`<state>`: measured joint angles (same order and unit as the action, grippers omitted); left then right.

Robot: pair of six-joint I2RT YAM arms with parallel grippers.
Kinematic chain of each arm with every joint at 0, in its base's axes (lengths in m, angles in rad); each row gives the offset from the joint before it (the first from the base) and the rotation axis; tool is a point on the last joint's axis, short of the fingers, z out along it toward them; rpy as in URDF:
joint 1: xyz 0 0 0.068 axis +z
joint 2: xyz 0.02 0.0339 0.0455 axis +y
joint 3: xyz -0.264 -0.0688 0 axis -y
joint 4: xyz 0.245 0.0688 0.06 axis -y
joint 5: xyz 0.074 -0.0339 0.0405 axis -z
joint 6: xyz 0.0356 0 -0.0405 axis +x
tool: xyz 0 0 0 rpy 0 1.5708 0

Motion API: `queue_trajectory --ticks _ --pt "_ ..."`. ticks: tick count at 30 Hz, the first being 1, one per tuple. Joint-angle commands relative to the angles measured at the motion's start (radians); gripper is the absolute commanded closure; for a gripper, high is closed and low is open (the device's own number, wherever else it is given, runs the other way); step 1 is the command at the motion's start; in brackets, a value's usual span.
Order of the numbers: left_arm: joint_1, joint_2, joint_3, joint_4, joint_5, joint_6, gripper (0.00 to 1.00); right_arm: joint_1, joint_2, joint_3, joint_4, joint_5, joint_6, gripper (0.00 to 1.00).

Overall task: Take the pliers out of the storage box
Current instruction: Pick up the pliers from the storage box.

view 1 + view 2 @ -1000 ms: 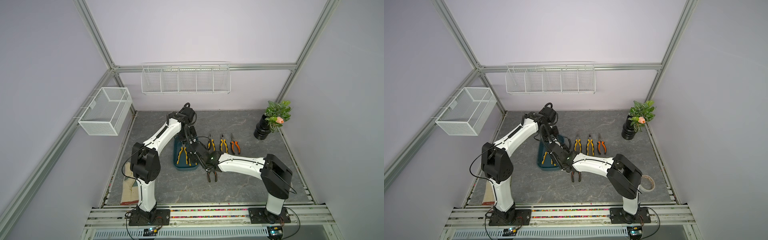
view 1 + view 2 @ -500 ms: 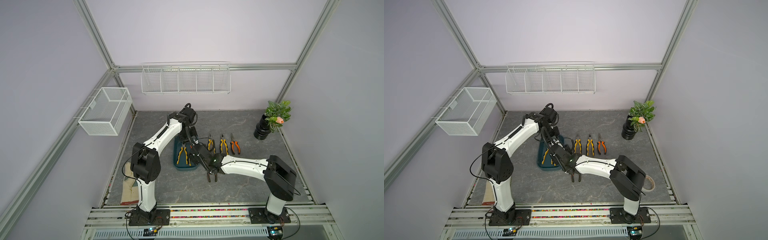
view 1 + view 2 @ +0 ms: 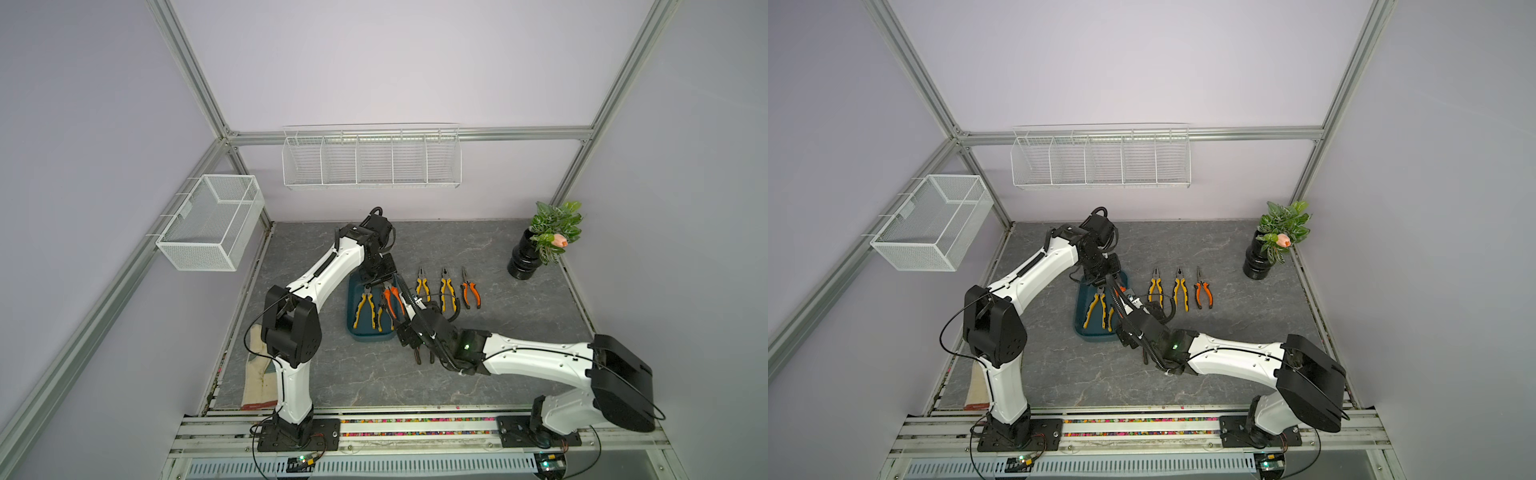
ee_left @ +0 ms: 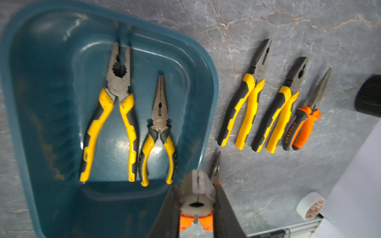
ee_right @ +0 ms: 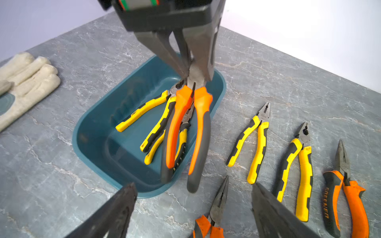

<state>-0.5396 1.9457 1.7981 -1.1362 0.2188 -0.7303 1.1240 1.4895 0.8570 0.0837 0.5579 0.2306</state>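
Note:
The dark teal storage box sits mid-table with two yellow-handled pliers lying in it. My left gripper is shut on the metal head of orange-handled pliers, which hang handles-down over the box's right side. My right gripper stands open just right of the box, above orange needle-nosed pliers lying on the table between its fingers. Three more pliers lie in a row on the table further right.
A black pot with a plant stands at the back right. White wire baskets hang on the back wall and the left frame. A cloth glove lies at the front left, a tape roll at the front right.
My right gripper has opened wider above the orange needle-nosed pliers on the table. The left gripper has kept its hold on the orange pliers over the box.

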Motion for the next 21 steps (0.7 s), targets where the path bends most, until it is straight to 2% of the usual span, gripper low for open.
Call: queue_trajectory --ticks 1,7,14,21 --pt "0.007 0.009 0.067 -0.02 0.102 -0.038 1.0 0.01 0.05 0.057 -0.002 0.016 -0.048 0.09" --pt "0.018 0.024 0.12 -0.079 0.193 -0.034 1.0 0.012 0.123 0.153 -0.049 0.058 -0.063 0.08" --pt "0.023 0.006 0.117 -0.114 0.227 -0.018 1.0 0.011 0.212 0.276 -0.157 0.195 -0.082 0.09" --pt "0.026 0.006 0.145 -0.14 0.242 0.001 1.0 0.011 0.277 0.312 -0.199 0.229 -0.112 0.09"
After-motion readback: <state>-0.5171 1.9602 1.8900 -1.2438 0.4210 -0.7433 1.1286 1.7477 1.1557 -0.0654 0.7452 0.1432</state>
